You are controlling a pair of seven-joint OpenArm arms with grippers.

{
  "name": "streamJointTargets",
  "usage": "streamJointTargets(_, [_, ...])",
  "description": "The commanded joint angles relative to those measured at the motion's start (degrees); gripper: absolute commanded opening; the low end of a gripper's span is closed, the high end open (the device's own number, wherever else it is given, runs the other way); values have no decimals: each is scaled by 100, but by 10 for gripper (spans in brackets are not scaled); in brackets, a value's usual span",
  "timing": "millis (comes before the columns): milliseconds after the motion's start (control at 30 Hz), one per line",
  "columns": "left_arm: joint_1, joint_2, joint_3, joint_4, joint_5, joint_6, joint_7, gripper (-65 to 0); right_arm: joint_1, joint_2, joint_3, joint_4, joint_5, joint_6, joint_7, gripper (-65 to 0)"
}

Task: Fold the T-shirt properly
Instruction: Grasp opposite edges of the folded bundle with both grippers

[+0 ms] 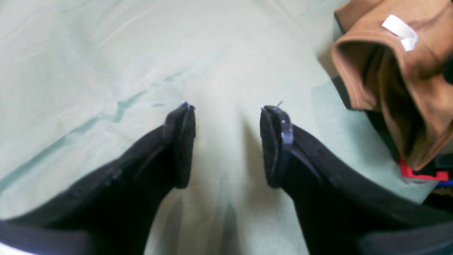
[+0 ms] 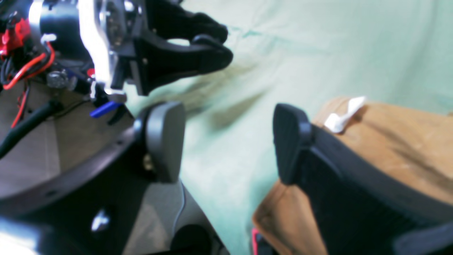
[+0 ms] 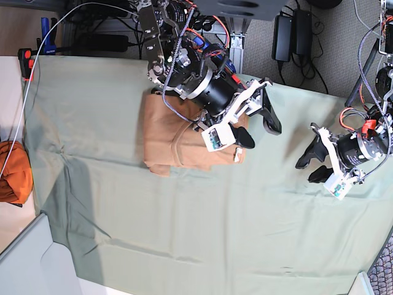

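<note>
The T-shirt [image 3: 178, 138] is seen folded into a compact bundle on the green sheet [image 3: 184, 221]. Above the T-shirt's right edge the right gripper [image 3: 258, 126] is held spread apart, grasping nothing. Well right of the T-shirt, the left gripper [image 3: 312, 165] is likewise spread, empty.

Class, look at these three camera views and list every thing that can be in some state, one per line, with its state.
T-shirt: folded into a compact bundle, lying on the sheet, white tag showing.
Left gripper: open, holding nothing, above bare sheet.
Right gripper: open, holding nothing, beside the T-shirt.
Green sheet: spread out, wrinkled.
Orange cloth: bunched up, off the sheet's edge.
</note>
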Motion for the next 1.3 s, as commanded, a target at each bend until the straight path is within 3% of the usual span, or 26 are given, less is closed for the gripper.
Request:
streamJointTargets(0, [-79,-66,-44,103,-127,-48,-103,-324,116,-28,33,127,-26,577,136,-258])
streamJointTargets(67, [-76,-66,-44,105,-210,-214,-98,-329,245,-28,164,138,-216,575,160,-317])
streamJointTargets(133, [-74,-68,-42,129,-380,-521,-2,-395,400,-28,442,140,-326,573,234,-471])
streamJointTargets(200, [-72,-66,-42,315,-638,-521,197,-479,581,-26,852,140,-332,573,240,-650])
streamJointTargets(367, [50,-81,50,1244,-852,-521,210,-639,1084,151,2026,98,-372,573,238,-650])
streamJointTargets(433, [116,-98,348,1436,-822,-521,149,-650,1290,313,2371,-61,-374,570,238,-650])
streamJointTargets(500, [111,-94,892,1451,-514,-521,17,-650,1491,540,2623,-354,-372,562,245,-650])
streamJointTargets(600, [101,9,1928,1447,505,-521,-345,-650,1775,944,2774,-955,-354,562,396,-650])
streamJointTargets(700, [61,208,2820,1403,1410,-521,-549,-650,2057,1241,2739,-1526,-258,566,442,-650])
streamJointTargets(800, [48,398,3327,1228,1880,-521,-647,-650,2299,1355,2614,-2015,-258,566,437,-650])
streamJointTargets(1000, [-52,459,3703,841,2013,-521,-752,-650,2726,1373,1987,-2879,-267,581,446,-650])
streamJointTargets(1267, [-481,457,3713,59,2424,-521,-992,-650,2885,1388,1156,-2911,-505,581,411,-650])
